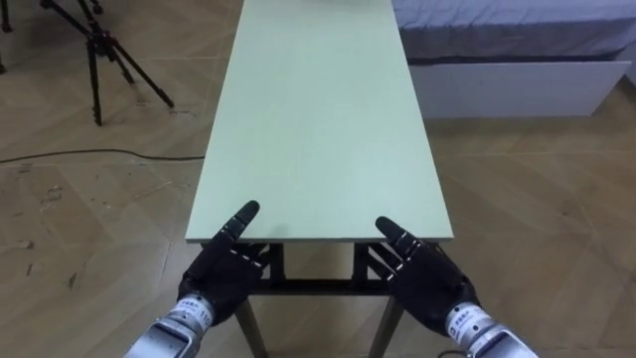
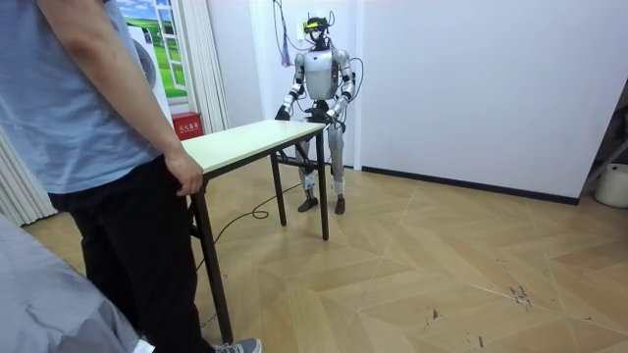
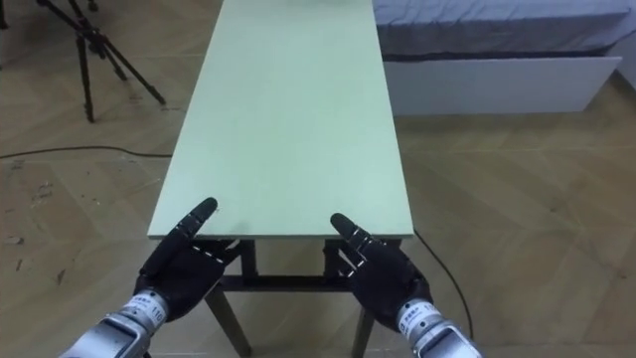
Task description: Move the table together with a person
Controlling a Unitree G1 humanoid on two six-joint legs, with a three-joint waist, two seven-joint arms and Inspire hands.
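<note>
Two hands at near short edge of desk [image 1: 318, 119]: left hand [image 1: 221, 267] at near-left corner, right hand [image 1: 422, 273] at near-right corner, both reaching partly under top. Both are open, not clenched. Long pale-green desk runs away from robot. Person [image 2: 88, 147] at far end, person's hand [image 2: 184, 175] on desk edge. Tripod [image 1: 99, 50] far left, bed [image 1: 517, 60] far right.

Table [image 1: 323, 109]: long, pale green top on dark legs, standing on the herringbone wood floor [image 1: 537, 199]. A person's hand [image 2: 184, 172] is resting on its far corner. The floor is also carrying a black tripod [image 1: 99, 50] and a white-framed bed [image 1: 517, 85].
</note>
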